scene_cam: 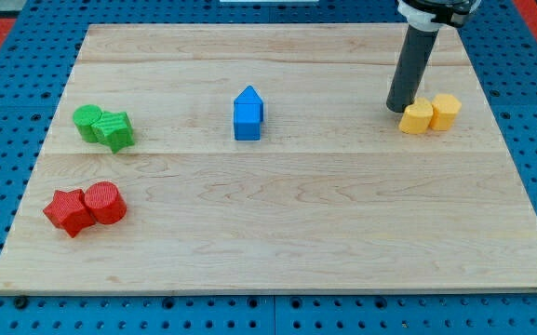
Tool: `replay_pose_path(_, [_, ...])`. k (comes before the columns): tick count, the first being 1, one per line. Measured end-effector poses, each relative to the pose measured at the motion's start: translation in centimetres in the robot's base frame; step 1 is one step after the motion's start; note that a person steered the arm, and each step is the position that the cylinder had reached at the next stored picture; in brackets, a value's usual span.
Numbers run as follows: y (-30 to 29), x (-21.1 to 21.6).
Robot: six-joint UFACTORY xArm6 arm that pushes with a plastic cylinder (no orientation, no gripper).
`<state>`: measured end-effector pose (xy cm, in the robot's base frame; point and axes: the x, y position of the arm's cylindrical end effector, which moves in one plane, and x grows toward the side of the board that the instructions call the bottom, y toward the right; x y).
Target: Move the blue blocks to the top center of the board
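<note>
Two blue blocks stand pressed together a little left of the board's middle, in its upper half: a cube in front and a pointed, house-like one behind it. My tip rests on the board at the view's upper right. It is far to the right of the blue blocks and touches, or nearly touches, the left side of a yellow block.
A second yellow block sits against the first one. Two green blocks sit at the left. A red star and a red cylinder sit at the lower left. The wooden board lies on a blue pegboard.
</note>
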<state>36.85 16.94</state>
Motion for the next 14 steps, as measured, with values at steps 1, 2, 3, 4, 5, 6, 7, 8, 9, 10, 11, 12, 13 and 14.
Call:
replay_pose_path(1, [0.0, 0.0])
replay_pose_path(2, [-2.1, 2.0])
replay_pose_path(3, [-7.3, 6.9])
replay_pose_path(4, [-17.5, 7.7])
replay_pose_path(5, [-22.9, 7.1])
replay_pose_path(6, [-20.4, 7.2])
replay_pose_path(7, [-19.7, 6.5])
replay_pose_path(8, [-19.7, 2.2])
replay_pose_path(9, [-18.5, -0.6])
replay_pose_path(10, [-18.8, -5.1])
replay_pose_path(11, [-20.6, -8.0])
replay_pose_path(12, [-22.4, -7.5])
replay_pose_path(13, [-27.6, -8.8])
replay_pose_path(14, [-29.9, -9.0])
